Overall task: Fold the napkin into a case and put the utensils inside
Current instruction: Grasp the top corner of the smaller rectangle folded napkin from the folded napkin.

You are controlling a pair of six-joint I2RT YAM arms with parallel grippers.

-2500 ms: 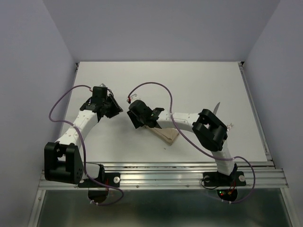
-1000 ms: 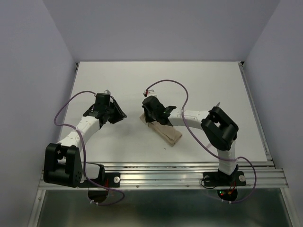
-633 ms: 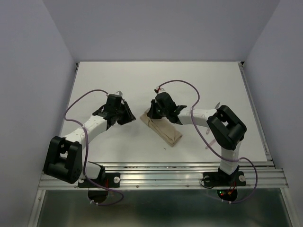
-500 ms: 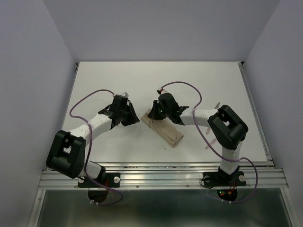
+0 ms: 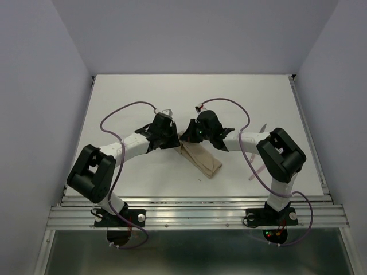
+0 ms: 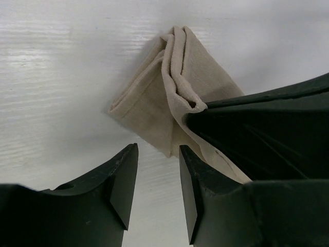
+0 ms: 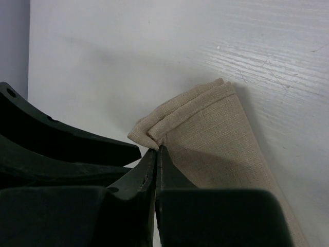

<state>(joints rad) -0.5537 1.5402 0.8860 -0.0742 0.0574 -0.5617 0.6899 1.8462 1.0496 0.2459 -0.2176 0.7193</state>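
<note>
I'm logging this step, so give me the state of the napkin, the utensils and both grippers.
napkin: folded into a narrow layered case, one end raised off the table.
right gripper: shut on a fold edge at the napkin's end.
left gripper: open at that same end, holding nothing.
utensils: out on the table, partly hidden, not in the napkin.

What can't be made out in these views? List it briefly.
- Top view: the right arm hides most of the pink-handled metal cutlery; type unreadable.
- Top view: the left gripper and right gripper cover the far end of the folded beige cloth napkin.
- Right wrist view: the right gripper, shut, hides whether it pinches a layer.
</note>
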